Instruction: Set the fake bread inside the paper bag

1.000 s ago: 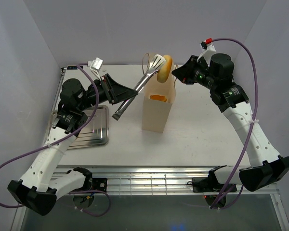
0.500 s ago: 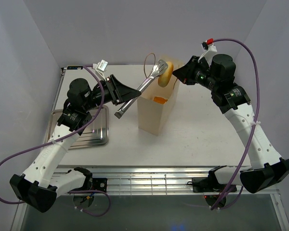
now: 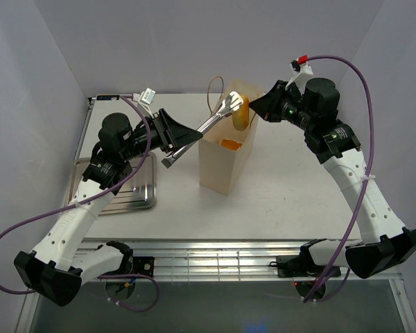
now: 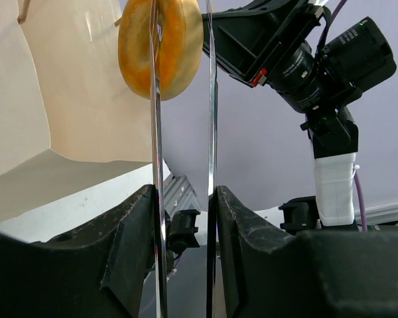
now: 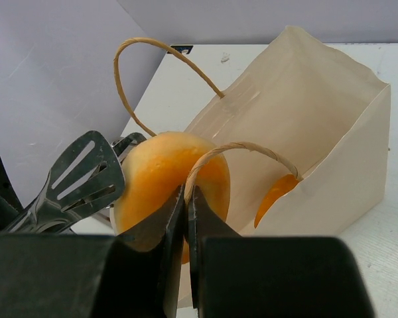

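bread (image 3: 240, 115) hangs at the tip of the tongs (image 3: 209, 125) over the mouth of the paper bag (image 3: 220, 166), straight ahead of the left claw (image 3: 188, 133) gripping them; right claw (image 3: 254, 109) pinches the bag handle (image 5: 233, 148).

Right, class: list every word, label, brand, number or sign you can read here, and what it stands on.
No text is legible.
Paper bag: plain, no print.
White tag on the left arm's cable: too small to read.
Lens ring markings on the right arm: blurred.

- White table (image 3: 284, 187): flat, matte surface, evenly lit.
- Walls (image 3: 194, 41): plain pale lavender-grey panels enclose three sides.
- Slotted metal rail (image 3: 215, 262): runs along the near table edge.
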Robot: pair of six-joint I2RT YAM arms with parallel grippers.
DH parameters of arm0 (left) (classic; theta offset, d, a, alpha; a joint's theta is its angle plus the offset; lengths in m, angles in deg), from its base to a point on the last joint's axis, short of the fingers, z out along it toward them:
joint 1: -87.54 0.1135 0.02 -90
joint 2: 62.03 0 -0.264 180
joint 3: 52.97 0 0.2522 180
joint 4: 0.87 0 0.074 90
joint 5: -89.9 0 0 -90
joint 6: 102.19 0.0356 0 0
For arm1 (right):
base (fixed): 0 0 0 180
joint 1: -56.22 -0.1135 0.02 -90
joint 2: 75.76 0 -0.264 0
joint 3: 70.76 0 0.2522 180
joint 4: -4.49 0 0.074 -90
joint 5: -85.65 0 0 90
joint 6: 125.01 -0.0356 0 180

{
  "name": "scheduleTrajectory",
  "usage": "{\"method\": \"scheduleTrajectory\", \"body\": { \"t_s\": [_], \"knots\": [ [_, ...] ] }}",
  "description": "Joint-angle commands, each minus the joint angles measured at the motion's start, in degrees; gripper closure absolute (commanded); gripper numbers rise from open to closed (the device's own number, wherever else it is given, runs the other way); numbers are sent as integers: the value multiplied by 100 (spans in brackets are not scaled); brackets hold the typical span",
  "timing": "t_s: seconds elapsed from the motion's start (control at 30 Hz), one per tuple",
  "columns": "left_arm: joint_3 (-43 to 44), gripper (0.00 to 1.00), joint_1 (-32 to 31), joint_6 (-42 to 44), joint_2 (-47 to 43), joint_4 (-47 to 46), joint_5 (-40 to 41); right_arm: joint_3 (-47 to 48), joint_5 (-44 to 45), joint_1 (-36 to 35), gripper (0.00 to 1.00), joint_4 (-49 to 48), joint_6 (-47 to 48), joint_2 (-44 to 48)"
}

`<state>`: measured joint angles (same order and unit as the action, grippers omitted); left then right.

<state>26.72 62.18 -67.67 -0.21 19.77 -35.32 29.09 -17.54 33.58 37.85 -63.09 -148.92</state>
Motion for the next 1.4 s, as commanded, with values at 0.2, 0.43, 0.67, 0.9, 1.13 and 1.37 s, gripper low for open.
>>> {"method": "scheduleTrajectory", "body": {
  "t_s": [0.2,0.43,0.67,0.9,1.13,1.37],
  "knots": [
    [754,49,-30,714,5,1210,525,154,62,-22,91,-175,100,162],
    [930,52,-30,837,-197,1369,666,128,54,-22,91,-175,109,162],
    [1579,54,-30,1118,-285,1799,981,119,53,-22,91,-167,118,189],
    [2389,53,-30,1978,-162,2493,2218,110,80,-22,91,-114,153,197],
    [2819,53,-30,2437,75,3495,4431,128,115,-22,91,-44,223,171],
    [2970,53,-21,2323,488,4760,6410,216,62,-22,91,53,311,101]
  ]
}}
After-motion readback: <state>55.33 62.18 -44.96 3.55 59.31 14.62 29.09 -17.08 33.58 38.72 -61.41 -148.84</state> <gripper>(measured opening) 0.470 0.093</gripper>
